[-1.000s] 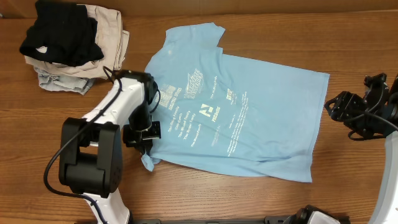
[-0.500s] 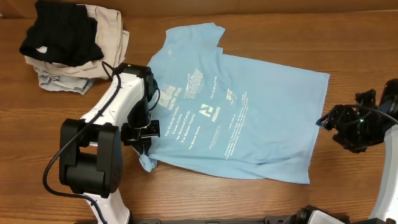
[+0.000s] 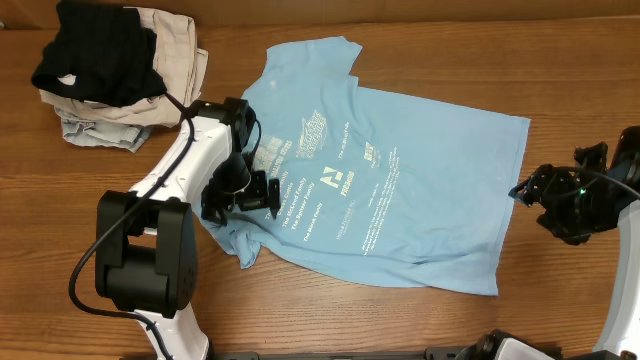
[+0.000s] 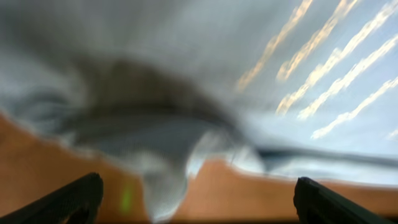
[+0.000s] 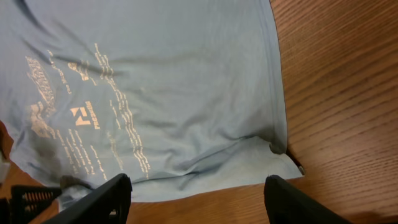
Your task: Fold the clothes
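Hidden or unclear: left wrist view smeared by motion blur. Readable only as the light blue T-shirt (image 4: 155,56) with streaked lettering, a rumpled fold over the table (image 4: 236,183), and two dark fingertips (image 4: 71,199) at the bottom corners. In the overhead view, shoulder area partly covered by the left arm (image 3: 175,185); right arm (image 3: 620,200) cut off at the right frame edge.

Light blue T-shirt (image 3: 400,180): spread flat, print up, mid-table, shoulders left, hem right; near-left sleeve bunched.

Left gripper (image 3: 242,197): over the left part of the print, jaws spread wide, holding nothing.

Right gripper (image 3: 530,195): at the hem's right edge, jaws well apart, empty; contact with cloth not discernible.

Open room: bare table (image 3: 560,60) right, far and near of the T-shirt. Stack of folded garments (image 3: 110,80) far left, apart from it.
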Robot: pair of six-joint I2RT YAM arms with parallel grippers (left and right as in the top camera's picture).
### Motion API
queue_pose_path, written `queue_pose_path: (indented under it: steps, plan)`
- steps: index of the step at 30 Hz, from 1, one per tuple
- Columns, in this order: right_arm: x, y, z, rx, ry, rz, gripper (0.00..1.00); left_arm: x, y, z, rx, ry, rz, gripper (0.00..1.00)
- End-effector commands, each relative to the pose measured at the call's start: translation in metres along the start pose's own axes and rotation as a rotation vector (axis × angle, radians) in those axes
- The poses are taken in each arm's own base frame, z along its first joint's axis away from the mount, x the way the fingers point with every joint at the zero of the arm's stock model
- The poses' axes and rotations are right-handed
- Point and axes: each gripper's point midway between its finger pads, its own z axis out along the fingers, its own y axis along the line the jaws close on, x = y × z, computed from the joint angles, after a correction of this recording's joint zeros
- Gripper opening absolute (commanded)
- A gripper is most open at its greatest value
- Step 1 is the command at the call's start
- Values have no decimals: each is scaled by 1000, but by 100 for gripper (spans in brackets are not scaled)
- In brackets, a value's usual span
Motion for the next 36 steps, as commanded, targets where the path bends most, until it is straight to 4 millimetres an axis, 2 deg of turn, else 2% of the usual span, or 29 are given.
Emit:
queue_pose_path:
  steps: [1,5,10,12,14,16,19,22,28,32,34,36]
  plan:
    - [-5,-1,0,14,-26,-13,73,15,1,-3,-12,64,33,100]
    - [-9,-1,0,17,-40,-18,73,41,2,-9,-55,131,40,100]
    - [-9,-1,0,16,-43,-29,74,58,-5,-21,-171,32,11,100]
    - [-9,-1,0,17,-43,-44,74,63,-8,-21,-194,-17,-8,96]
    - [-9,-1,0,17,-43,-46,74,66,-3,-18,-226,-63,-69,86]
    - [-10,-2,0,19,-44,-51,74,69,2,-11,-218,-96,-120,80]
    - [-9,-2,0,21,-42,-68,74,69,11,-1,-201,-170,-173,79]
    - [-10,-2,0,20,-47,-70,74,62,10,8,-131,-283,-140,79]
    - [-11,-1,0,19,-51,-71,75,50,19,34,-139,-344,-143,79]
    - [-11,-1,0,19,-50,-71,75,51,19,46,-133,-325,-142,53]
    - [-11,-1,0,19,-51,-71,75,51,21,51,-139,-326,-143,49]
    - [-12,-1,0,18,-54,-72,75,51,23,54,-141,-328,-144,48]
